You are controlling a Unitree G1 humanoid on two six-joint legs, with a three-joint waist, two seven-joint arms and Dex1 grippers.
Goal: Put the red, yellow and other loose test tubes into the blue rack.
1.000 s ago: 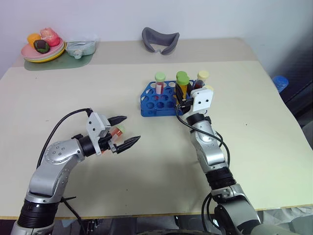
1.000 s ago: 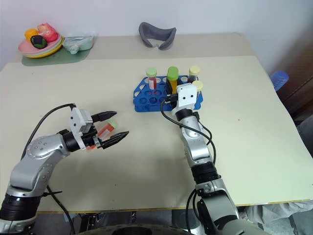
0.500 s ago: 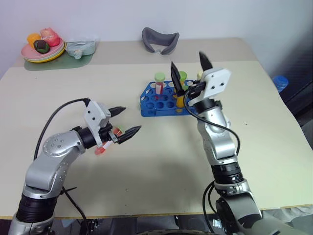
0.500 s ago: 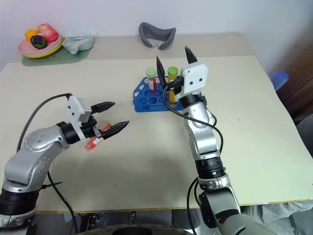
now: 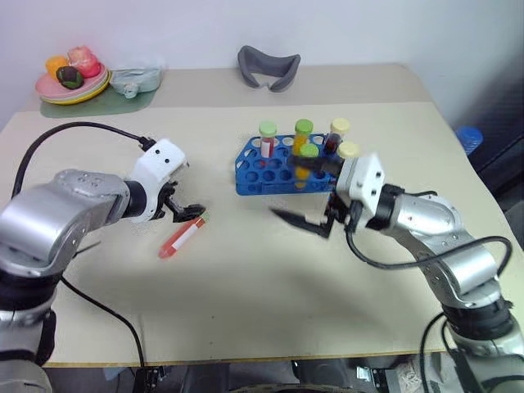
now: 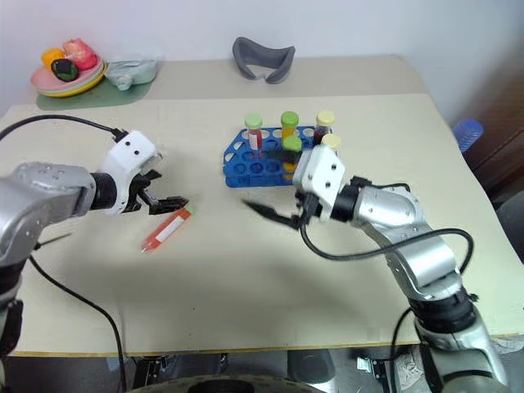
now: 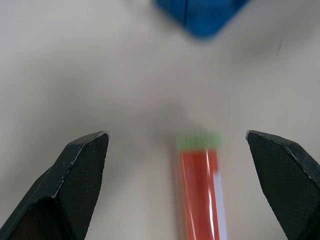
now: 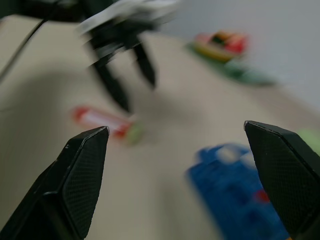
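Meanwhile, on a beige table (image 5: 246, 278), the left gripper (image 5: 187, 210) hangs just over a loose test tube (image 5: 181, 237) of red liquid, white label and light-green cap, its two black fingers spread wide and holding nothing. The tube lies flat on the tabletop, its green cap directly under the fingertips and its red body running back below the claw toward the table's near edge; from the left wrist, the tube (image 7: 201, 185) sits between the two parted fingers (image 7: 75, 175), cap pointing away toward the blue rack (image 7: 200, 15).

To the right of that claw, well apart from it, the right gripper (image 5: 299, 221) points level toward the left arm, its fingers equally parted and empty. Just behind it stands the blue rack (image 5: 266, 168), upright tubes in its holes: a red one with a light-green cap (image 5: 268, 137), orange-yellow ones with green caps (image 5: 304, 135), and dark ones with pale-yellow caps (image 5: 339, 131) at the rack's right end.

Far beyond the left gripper, at the table's back corner, a plate of toy food (image 5: 71, 78) rests on a green mat beside a pale green container (image 5: 135, 80). A grey curved object (image 5: 268, 67) lies at the back, behind the rack.
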